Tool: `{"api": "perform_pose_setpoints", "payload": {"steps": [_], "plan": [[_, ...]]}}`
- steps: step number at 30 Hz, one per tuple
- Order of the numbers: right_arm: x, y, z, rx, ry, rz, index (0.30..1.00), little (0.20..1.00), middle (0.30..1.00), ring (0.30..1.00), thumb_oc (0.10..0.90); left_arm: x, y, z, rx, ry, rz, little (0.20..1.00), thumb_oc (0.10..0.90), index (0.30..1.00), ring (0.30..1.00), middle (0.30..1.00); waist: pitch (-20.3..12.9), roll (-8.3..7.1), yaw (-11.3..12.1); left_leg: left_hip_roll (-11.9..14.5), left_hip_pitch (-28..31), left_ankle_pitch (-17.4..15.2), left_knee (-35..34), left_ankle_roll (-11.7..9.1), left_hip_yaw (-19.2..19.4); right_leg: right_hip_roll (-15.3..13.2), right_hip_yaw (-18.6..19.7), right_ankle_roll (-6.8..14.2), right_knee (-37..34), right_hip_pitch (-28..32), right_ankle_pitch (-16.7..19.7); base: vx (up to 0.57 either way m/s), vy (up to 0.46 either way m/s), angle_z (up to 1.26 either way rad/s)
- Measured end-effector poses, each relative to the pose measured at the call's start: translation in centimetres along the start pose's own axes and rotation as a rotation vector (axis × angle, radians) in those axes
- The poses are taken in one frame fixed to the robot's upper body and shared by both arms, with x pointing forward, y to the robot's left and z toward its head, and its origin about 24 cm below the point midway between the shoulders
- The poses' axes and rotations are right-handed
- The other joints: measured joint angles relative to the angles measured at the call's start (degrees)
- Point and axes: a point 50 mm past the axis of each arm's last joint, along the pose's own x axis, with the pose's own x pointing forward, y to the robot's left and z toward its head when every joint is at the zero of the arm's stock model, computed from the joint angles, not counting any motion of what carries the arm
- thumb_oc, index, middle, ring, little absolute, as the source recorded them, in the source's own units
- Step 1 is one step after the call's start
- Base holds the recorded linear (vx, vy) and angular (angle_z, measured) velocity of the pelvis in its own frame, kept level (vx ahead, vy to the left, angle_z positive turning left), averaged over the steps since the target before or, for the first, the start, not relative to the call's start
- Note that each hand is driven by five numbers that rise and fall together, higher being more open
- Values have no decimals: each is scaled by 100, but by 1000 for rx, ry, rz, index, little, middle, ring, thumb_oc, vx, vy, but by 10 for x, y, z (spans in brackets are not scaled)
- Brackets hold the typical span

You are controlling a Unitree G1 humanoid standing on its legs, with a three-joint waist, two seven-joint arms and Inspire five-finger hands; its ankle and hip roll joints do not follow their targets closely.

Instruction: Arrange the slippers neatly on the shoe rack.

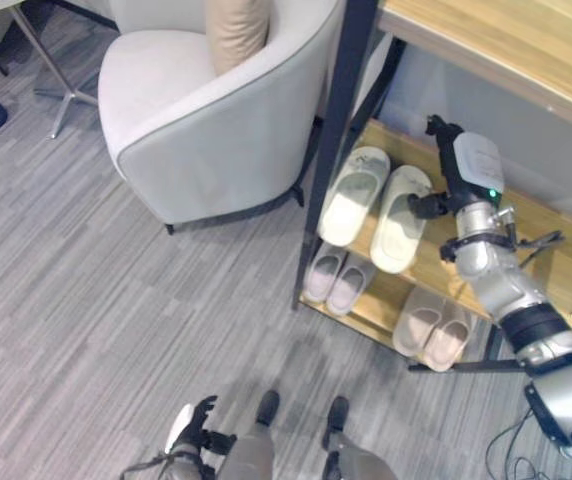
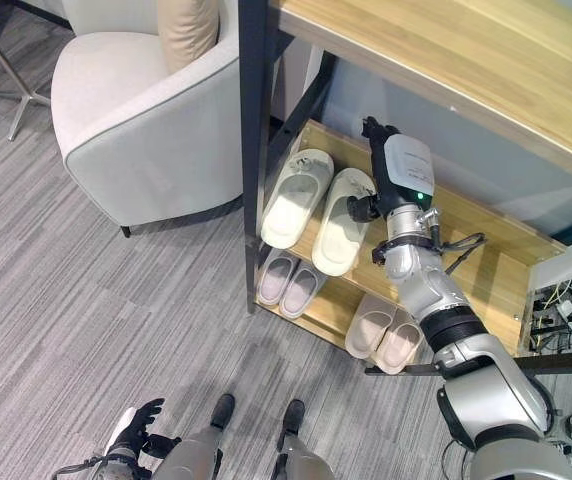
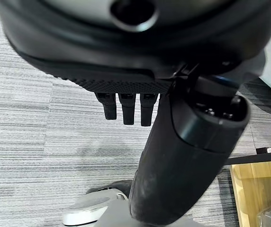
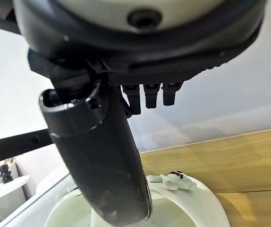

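The right hand (image 2: 381,165) is reaching over the rack's (image 1: 556,265) upper shelf, fingers hanging loosely extended and gripping nothing, its thumb lying just above the strap of the pale green slipper (image 2: 342,223) in the right wrist view. That slipper is sitting just beside its mate (image 2: 294,198), both long axes running front to back across the shelf (heels jutting past the front edge). The slipper is lying directly below and to the left of the right hand, so this hand is by far the nearer. Two smaller pairs (image 1: 334,278) (image 1: 433,325) are resting on the lower shelf. The left hand (image 1: 194,425) is hanging relaxed, low over the carpet (image 1: 86,300).
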Motion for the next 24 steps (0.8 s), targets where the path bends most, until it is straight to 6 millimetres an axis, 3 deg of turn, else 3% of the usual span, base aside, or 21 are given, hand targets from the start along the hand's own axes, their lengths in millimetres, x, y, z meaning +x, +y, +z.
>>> {"api": "perform_pose_setpoints", "payload": {"steps": [14, 21, 24], "plan": [[-18, 16, -3, 222, 56, 84, 900, 900, 900, 900, 800, -3, -3, -6, 28, 15, -25, 900, 800, 900, 900, 900, -82, 130, -172, 22, -11, -29, 151, -36, 36, 22, 39, -27, 0, 53, 77, 0, -1, -1], [-34, 24, -17, 417, 172, 33, 900, 900, 900, 900, 800, -7, -7, -14, 66, 38, -43, 900, 800, 900, 900, 900, -176, 179, -174, 27, 17, -38, 166, -50, 40, 36, 47, -31, 0, 89, 80, 5, -1, 0], [-53, 24, -27, 531, 237, -69, 900, 900, 900, 900, 800, -10, -9, -19, 84, 48, -43, 900, 800, 900, 900, 900, -275, 186, -147, 35, 37, -45, 146, -55, 26, 14, 34, -41, 0, 104, 66, 12, -2, 1]]}}
